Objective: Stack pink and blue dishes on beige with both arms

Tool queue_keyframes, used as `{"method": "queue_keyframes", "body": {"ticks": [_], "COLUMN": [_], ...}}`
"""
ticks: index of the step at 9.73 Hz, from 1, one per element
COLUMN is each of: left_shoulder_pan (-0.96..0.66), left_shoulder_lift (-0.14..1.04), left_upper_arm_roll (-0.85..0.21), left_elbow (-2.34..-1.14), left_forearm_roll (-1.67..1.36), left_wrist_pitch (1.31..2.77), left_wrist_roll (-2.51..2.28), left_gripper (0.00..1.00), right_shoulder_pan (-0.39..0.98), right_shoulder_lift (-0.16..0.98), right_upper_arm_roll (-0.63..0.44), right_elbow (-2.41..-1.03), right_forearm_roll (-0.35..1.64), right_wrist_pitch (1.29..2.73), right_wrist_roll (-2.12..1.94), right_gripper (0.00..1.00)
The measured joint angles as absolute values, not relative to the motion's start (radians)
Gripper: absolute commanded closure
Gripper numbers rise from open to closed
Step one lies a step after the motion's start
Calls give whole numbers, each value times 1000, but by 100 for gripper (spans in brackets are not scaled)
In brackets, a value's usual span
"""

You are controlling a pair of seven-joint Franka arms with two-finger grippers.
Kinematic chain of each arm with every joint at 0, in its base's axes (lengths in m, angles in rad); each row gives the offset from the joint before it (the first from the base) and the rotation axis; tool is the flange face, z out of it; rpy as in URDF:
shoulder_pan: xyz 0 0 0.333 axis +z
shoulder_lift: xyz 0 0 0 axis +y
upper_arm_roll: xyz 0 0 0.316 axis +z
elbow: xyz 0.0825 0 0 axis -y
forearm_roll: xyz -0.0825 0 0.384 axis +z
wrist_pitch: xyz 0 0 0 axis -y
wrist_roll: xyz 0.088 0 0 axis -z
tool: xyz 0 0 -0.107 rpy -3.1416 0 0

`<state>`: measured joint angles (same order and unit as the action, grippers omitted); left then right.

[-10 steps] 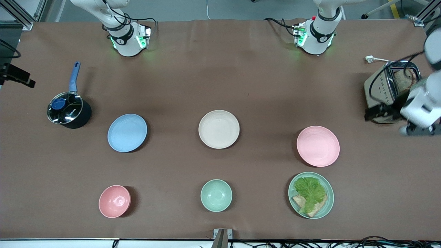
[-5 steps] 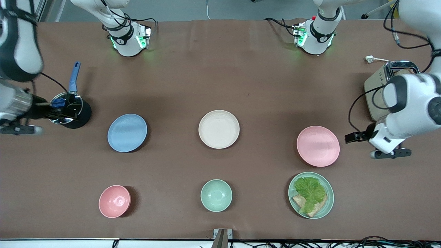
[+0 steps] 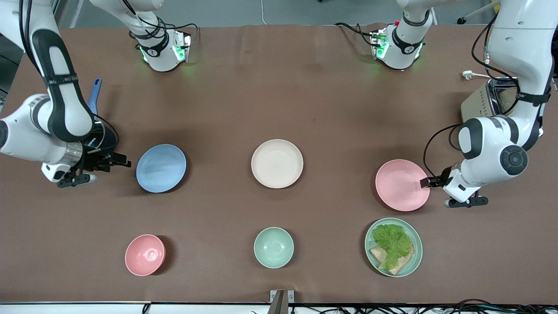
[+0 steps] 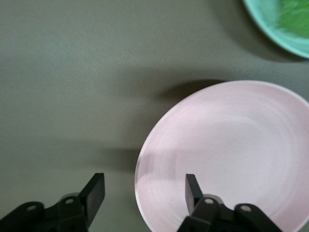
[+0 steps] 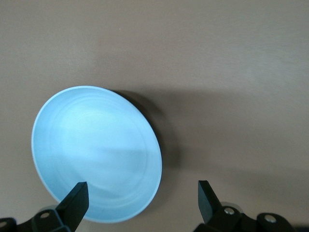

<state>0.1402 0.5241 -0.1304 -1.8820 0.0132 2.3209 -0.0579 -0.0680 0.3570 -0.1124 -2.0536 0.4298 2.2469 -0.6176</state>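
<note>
Straddling each rim squarely matters: the open left tool (image 3: 423, 183) sits at the pink plate (image 3: 402, 185), the open right tool (image 3: 124, 160) beside the blue plate (image 3: 161, 168), the beige plate (image 3: 277, 163) between them on the desk (image 3: 279, 87).

Pink plate (image 3: 402, 185) pastel, plain; blue plate (image 3: 161, 168) pale, plain; beige plate (image 3: 277, 163) cream. Bowls: pink bowl (image 3: 144, 254), mint bowl (image 3: 273, 247). Green plate (image 3: 413, 257) holds green lettuce (image 3: 392, 240). Table (image 3: 279, 100) brown. Pot (image 3: 103, 140) black, blue handle. Arms white, black bands; grippers black.
</note>
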Motion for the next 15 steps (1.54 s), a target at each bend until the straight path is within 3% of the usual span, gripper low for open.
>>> {"method": "queue_keyframes", "body": {"ticks": [2, 7, 10, 12, 14, 15], "left_shoulder_pan": [145, 201, 192, 182, 183, 183], "left_shoulder_lift": [534, 548, 548, 548, 549, 549], "left_upper_arm_roll": [-130, -131, -142, -143, -143, -143], "left_elbow": [-1882, -1883, -1882, -1880, -1880, -1881], "left_forearm_roll": [13, 13, 13, 13, 13, 13], "left_wrist_pitch": [2322, 2322, 2322, 2322, 2322, 2322], "left_wrist_roll": [-51, 58, 43, 22, 21, 21], "left_gripper": [41, 45, 45, 51, 65, 66], "right_shoulder_pan": [-73, -71, -69, -67, -67, -67], "right_shoulder_lift": [427, 497, 503, 508, 509, 509], "right_upper_arm_roll": [-115, -112, -107, -104, -103, -103], "right_elbow": [-2054, -2060, -2063, -2064, -2069, -2071], "right_forearm_roll": [531, 645, 646, 647, 663, 680], "right_wrist_pitch": [2308, 2354, 2354, 2355, 2355, 2355], "right_wrist_roll": [-739, -848, -849, -850, -850, -851], "right_gripper": [0, 30, 42, 60, 98, 100]}}
